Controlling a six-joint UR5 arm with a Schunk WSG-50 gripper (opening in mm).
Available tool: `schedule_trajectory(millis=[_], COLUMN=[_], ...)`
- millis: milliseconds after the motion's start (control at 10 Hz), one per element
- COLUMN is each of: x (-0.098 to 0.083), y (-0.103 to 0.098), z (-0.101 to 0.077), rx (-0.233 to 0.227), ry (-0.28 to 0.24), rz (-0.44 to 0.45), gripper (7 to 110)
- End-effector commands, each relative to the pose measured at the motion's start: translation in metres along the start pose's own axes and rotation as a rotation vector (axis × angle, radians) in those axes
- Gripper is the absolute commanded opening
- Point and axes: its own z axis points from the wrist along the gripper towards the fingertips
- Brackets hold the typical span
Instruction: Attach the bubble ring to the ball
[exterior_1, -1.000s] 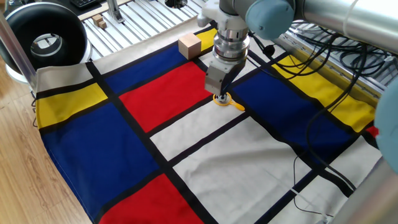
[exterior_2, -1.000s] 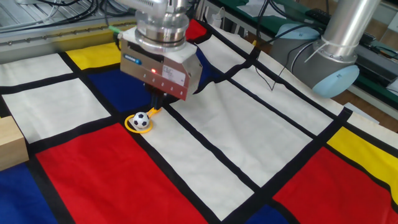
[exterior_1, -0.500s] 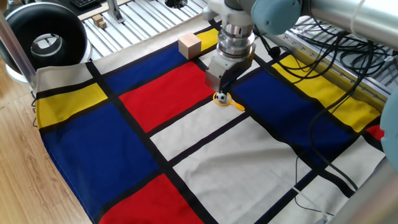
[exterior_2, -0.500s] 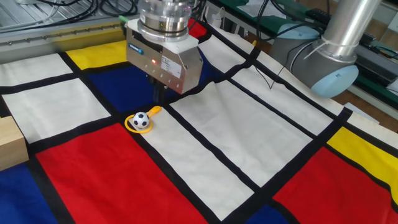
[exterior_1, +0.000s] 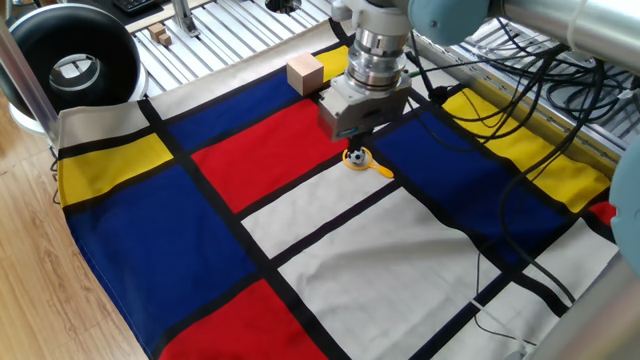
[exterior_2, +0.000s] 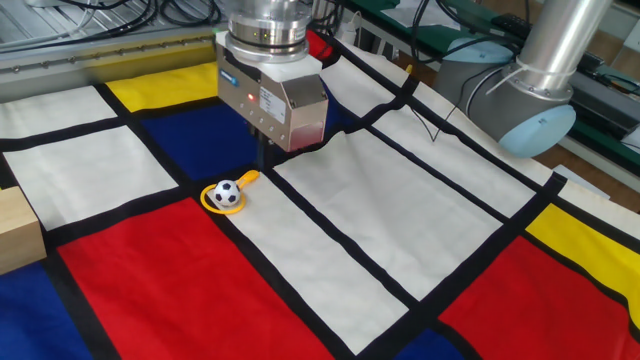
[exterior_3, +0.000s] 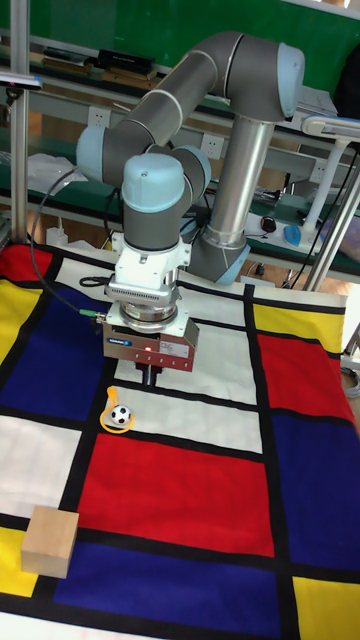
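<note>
While the ball (exterior_2: 227, 193) sits inside the bubble ring (exterior_2: 211, 204), we list the claw (exterior_2: 260, 157) just above, grip indiscernible.

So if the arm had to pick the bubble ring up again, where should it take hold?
Probably by the short straight handle, coming straight down from above. The bubble ring lies flat on the cloth with the ball sitting inside its loop, so the loop is occupied. The handle sticks out free, beside the tool.
</note>
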Motion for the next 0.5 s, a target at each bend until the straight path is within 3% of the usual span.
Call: schedule_trajectory(millis=[0,400], x=[-0.0114,-0.0117], y=[0.0151,0.0107], z=[-0.0032,-0.0016], rx=[-0.038,-0.021], ry=[-0.036,-0.037], rz=[0.075,0.062], gripper=[7,7])
